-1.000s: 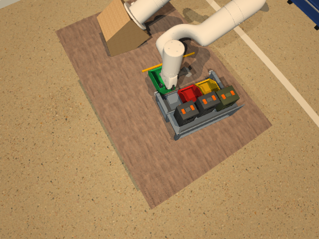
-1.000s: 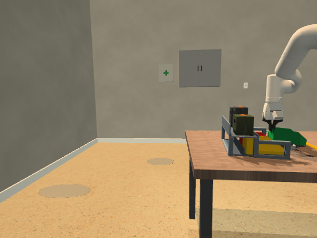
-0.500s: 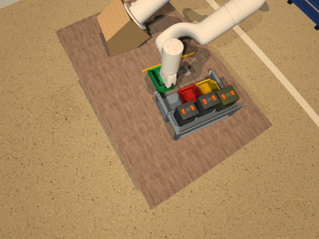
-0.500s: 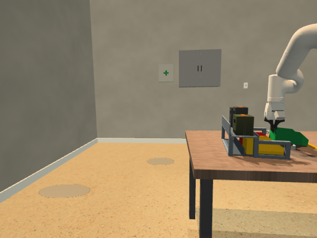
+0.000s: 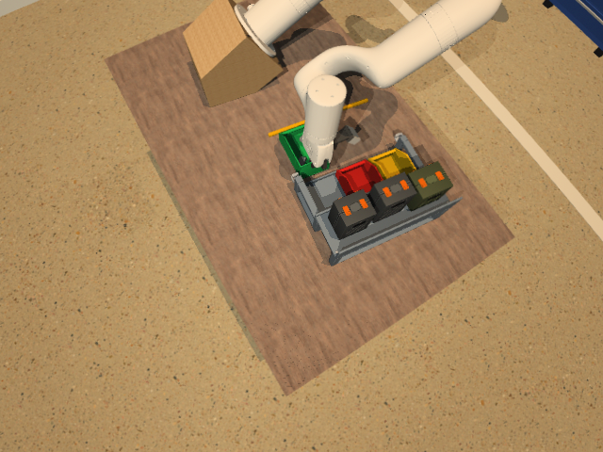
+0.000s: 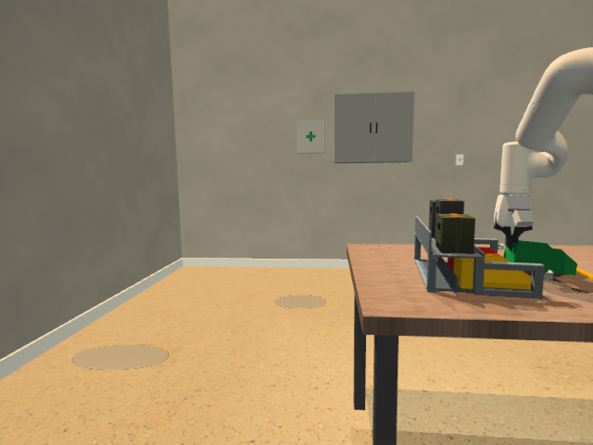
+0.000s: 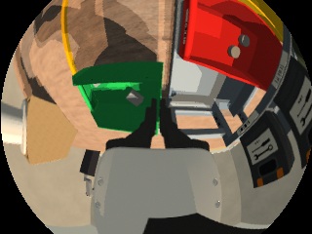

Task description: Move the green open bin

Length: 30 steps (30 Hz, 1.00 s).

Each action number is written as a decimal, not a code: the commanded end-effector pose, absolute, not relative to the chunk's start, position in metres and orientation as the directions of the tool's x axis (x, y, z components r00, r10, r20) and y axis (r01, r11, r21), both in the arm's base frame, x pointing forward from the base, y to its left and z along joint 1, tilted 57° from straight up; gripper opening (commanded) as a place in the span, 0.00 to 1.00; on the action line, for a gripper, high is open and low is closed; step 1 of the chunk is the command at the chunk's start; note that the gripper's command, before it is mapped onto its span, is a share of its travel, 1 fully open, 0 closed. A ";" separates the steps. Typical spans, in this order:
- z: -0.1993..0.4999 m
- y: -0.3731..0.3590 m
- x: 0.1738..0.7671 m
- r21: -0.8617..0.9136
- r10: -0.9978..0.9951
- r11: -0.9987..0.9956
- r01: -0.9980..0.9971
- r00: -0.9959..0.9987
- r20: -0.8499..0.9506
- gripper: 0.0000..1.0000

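Green bin point(image 5: 292, 148) point(image 6: 541, 257) point(image 7: 114, 114), carried off the shelf point(image 5: 384, 234) point(image 6: 478, 275) point(image 7: 197, 132): our tool point(image 5: 323, 165) point(image 6: 512, 247) point(image 7: 158, 105), nearly closed, pinches its shelf-side wall. Next, we should lower it level onto the counter point(image 5: 234, 194) point(image 6: 469, 326) point(image 7: 141, 24).

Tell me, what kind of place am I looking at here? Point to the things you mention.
Probably a workshop or training room: a shelf point(image 5: 397, 228) point(image 6: 477, 275) of coloured parts bins on a sturdy table, dark cases bearing tool pictures, and a wall sign with a green cross point(image 6: 309, 136), likely first aid.
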<state>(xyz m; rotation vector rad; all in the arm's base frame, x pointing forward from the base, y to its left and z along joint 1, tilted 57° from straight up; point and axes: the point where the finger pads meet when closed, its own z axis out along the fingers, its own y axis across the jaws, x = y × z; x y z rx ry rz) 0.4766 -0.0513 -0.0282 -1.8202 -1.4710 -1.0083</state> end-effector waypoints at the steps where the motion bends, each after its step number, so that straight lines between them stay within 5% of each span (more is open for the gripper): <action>1: -0.028 -0.052 0.477 0.020 0.533 -0.220 0.975 0.104 0.839 0.00; 30: -0.035 -0.041 0.480 0.019 0.533 -0.220 0.975 0.104 0.839 0.00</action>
